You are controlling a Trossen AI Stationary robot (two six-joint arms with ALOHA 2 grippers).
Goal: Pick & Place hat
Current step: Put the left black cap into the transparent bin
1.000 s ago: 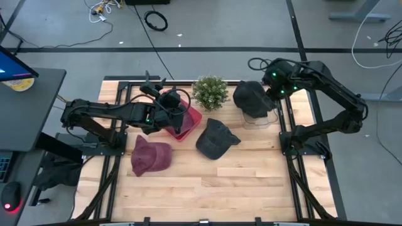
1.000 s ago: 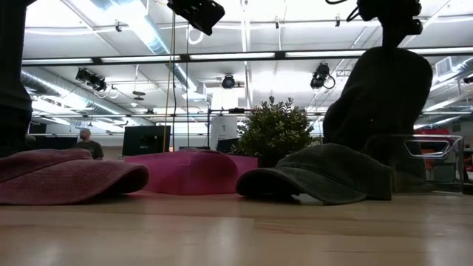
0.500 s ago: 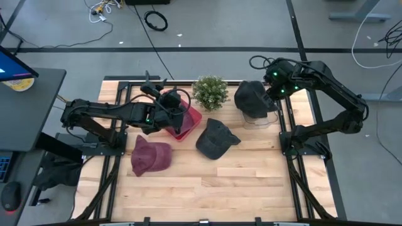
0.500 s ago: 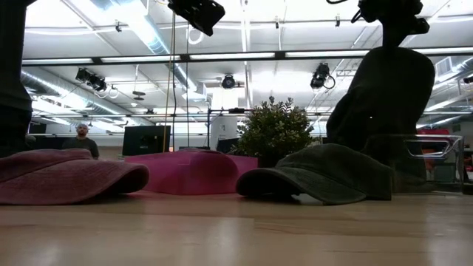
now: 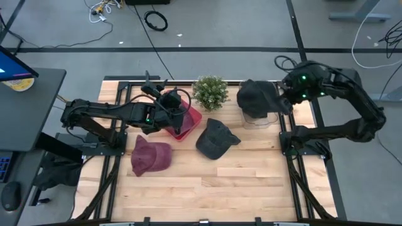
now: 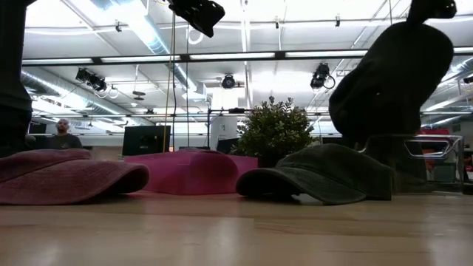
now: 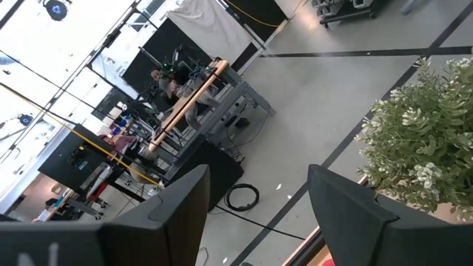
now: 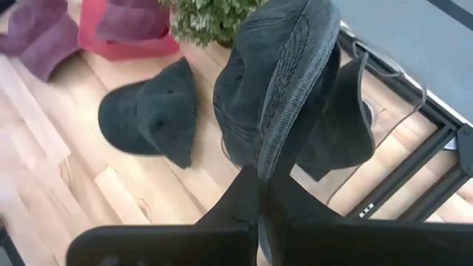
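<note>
While the right end effector (image 8: 260,193) pinches the dark hat (image 8: 284,89), its soft fabric droops. Its stiffer brim looks the surer hold. The left end effector (image 7: 255,214) gapes, empty.

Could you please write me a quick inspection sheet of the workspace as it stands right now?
Surface: light wooden table, bare toward the front.
Job's things: dark grey cap held over a clear plastic bin; second dark grey cap mid-table; maroon cap front left; second maroon cap in a red tray.
Clutter: small green potted plant.
Grippers: right gripper shut on the lifted cap; left gripper open, above the tray.
Cables: black coil and loose leads on the floor.
Surroundings: person far behind; desk with monitor at left.
</note>
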